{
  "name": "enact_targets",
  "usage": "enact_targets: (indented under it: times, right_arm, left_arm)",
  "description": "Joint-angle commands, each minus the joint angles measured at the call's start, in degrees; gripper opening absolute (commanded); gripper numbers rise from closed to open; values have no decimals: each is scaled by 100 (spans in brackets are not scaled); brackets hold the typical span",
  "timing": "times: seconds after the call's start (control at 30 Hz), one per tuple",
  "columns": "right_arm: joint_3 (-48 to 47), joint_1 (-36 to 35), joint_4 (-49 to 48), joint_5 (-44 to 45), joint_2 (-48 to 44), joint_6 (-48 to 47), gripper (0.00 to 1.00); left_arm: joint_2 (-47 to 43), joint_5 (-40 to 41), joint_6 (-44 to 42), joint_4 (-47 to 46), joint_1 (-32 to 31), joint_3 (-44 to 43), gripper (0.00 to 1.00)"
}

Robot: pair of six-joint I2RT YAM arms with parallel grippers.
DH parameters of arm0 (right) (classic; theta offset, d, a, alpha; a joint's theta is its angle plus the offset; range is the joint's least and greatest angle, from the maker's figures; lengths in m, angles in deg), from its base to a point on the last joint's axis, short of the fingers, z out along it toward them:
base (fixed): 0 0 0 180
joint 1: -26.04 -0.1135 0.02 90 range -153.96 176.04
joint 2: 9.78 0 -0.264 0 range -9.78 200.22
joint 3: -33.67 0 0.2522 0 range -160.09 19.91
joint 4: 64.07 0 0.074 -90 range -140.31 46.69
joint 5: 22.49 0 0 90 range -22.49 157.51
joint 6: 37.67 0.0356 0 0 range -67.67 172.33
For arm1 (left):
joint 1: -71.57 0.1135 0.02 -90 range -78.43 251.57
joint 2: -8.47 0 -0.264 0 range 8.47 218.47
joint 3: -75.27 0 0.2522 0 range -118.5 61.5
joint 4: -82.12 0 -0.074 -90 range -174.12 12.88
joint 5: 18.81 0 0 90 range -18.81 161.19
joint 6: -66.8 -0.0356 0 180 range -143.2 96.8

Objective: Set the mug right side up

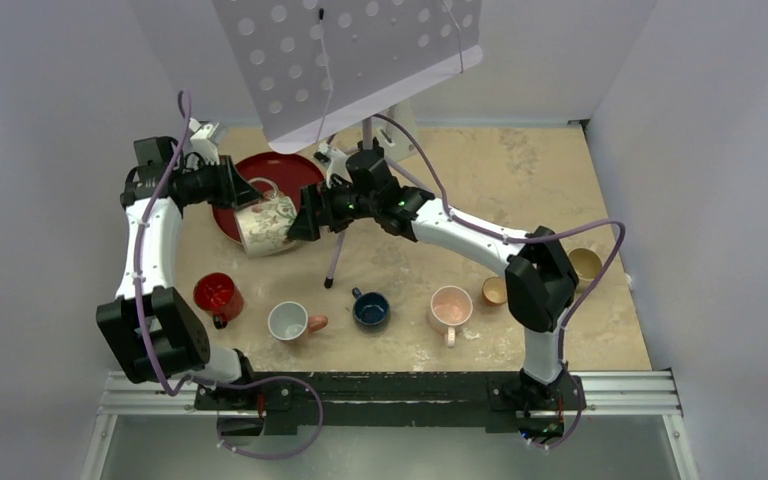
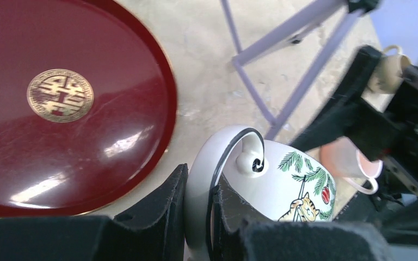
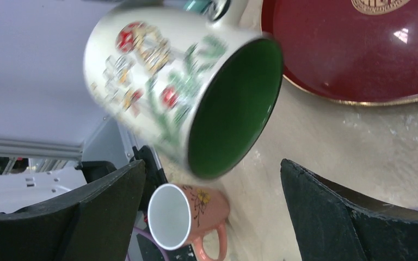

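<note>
The beige table carried a red plate. Nearer stood a red mug, white mug, blue cup and pink mug.

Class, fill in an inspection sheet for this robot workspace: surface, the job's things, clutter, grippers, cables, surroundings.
Surface: beige mottled tabletop, no spills seen.
Job's things: patterned mug, tilted on its side, green inside facing the right gripper; not yet upright.
Clutter: red tray; red mug, pink-handled mug, blue mug, peach mug, tan cup, cream cup.
Grippers: left gripper shut on the patterned mug's handle; right gripper has its jaws open, facing the mug's mouth.
Cables: purple cables run along both arms.
Surroundings: perforated panel on a stand; white walls.
</note>
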Motion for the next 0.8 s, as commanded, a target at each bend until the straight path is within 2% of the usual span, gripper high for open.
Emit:
enact_targets:
  times: [0.0,0.1,0.17,0.23,0.33,0.4,0.47,0.53,0.6,0.63,0.77]
  right_arm:
    - [-388,-46,-670,-377,183,53,99]
    - [-476,-84,-1028,-627,257,148,97]
    - [-524,-111,-1269,-845,305,212,91]
    - [-532,-154,-1518,-1142,345,295,78]
    - [-388,-170,-1886,-1468,315,422,53]
    - [-293,-170,-1977,-1610,256,405,44]
    - [-254,-168,-1922,-1683,168,323,25]
    - [-194,-168,-1798,-1699,72,217,0]
    - [-132,-170,-1535,-1618,-46,67,0]
    - [-102,-170,-1343,-1500,-126,-27,0]
    - [139,-170,-631,-865,-475,-315,0]
  left_arm:
    - [-580,-1106,338,213,41,144,0]
    - [-682,-1275,449,186,32,310,0]
    - [-723,-1292,545,56,32,404,0]
    - [-746,-1299,873,-151,24,461,0]
    - [-758,-1318,1196,-419,16,492,0]
    - [-741,-1290,1240,-480,15,483,0]
    - [-718,-1255,1229,-481,15,494,0]
    - [-707,-1239,1192,-480,15,497,0]
    - [-664,-1223,1115,-446,15,506,0]
    - [-631,-1183,1049,-394,15,498,3]
    - [-418,-1009,649,65,15,377,51]
